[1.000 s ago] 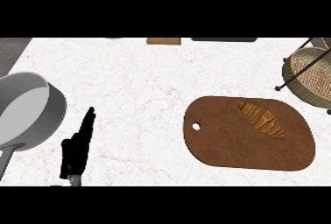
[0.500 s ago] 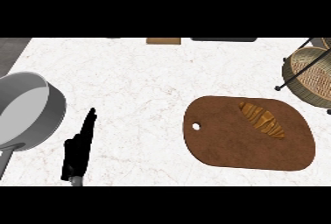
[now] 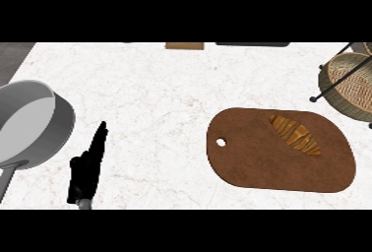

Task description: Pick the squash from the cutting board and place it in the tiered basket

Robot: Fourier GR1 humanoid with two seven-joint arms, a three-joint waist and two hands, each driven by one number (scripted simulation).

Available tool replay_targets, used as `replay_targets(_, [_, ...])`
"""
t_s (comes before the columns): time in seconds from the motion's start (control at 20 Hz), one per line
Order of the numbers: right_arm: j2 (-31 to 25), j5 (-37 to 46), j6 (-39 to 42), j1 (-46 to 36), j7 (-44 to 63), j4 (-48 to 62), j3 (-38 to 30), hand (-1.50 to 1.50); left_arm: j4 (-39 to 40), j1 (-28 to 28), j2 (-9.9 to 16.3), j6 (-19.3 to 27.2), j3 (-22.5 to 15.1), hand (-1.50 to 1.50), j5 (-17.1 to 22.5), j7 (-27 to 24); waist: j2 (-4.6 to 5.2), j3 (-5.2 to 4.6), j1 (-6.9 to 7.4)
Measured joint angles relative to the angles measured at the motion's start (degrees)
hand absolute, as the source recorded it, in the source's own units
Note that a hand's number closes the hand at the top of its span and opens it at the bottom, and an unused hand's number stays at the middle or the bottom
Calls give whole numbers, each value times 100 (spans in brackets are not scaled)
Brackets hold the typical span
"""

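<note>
Lying on the brown wooden cutting board [image 3: 280,150], the striped orange squash [image 3: 295,135] sits toward its upper right. Left of the board, the left hand [image 3: 88,170] rests, fingers straight, holding nothing.

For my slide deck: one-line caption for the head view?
Squash lies on the cutting board, tiered basket at right; open left hand rests beside a grey pot.

The left hand [image 3: 88,170] has stayed in about the same place near the view's bottom edge.
</note>
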Motion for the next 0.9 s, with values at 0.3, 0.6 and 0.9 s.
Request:
replay_targets(0.3, [110, -580, 73, -222, -159, 449, -611, -150, -18, 28, 76, -105, 76, 0, 48, 4, -14, -23, -20])
replay_targets(0.6, [-76, -1182, -101, -306, -412, 641, -1272, -150, 17, 56, -26, -24, 57, 0, -29, -112, -3, -2, -35])
replay_targets(0.9, [-789, -1475, -792, -108, -365, 736, -1782, -150, -35, 94, -16, -36, 106, 0, -5, -63, -5, 6, -83])
